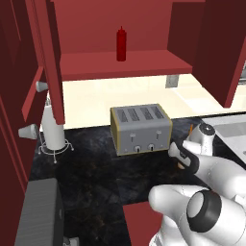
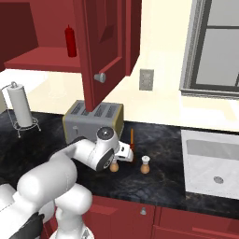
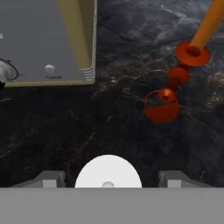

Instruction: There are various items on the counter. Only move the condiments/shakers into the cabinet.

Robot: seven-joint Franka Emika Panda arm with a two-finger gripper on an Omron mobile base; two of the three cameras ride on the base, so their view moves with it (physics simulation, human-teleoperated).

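The red squeeze bottle (image 1: 121, 44) (image 2: 70, 41) stands on the cabinet shelf (image 1: 120, 67). My gripper (image 3: 111, 179) (image 2: 114, 161) hangs low over the black counter (image 2: 163, 182), straddling one tan shaker (image 2: 113, 166). That shaker's pale round top (image 3: 108, 171) sits between the fingertips (image 3: 51, 178) with a gap on each side, so the jaws are open around it. A second shaker (image 2: 145, 165) stands to its right. The thin orange-red utensil (image 3: 175, 78) (image 2: 132, 139) lies just beyond. The grey toaster (image 1: 141, 129) (image 3: 43, 39) is right behind the hand.
An open cabinet door (image 2: 105, 46) hangs above the toaster and my arm. A paper towel holder (image 1: 53, 129) (image 2: 21, 108) stands at the left, and a sink (image 2: 210, 161) lies at the right. A grey appliance (image 1: 41, 211) sits at the near left.
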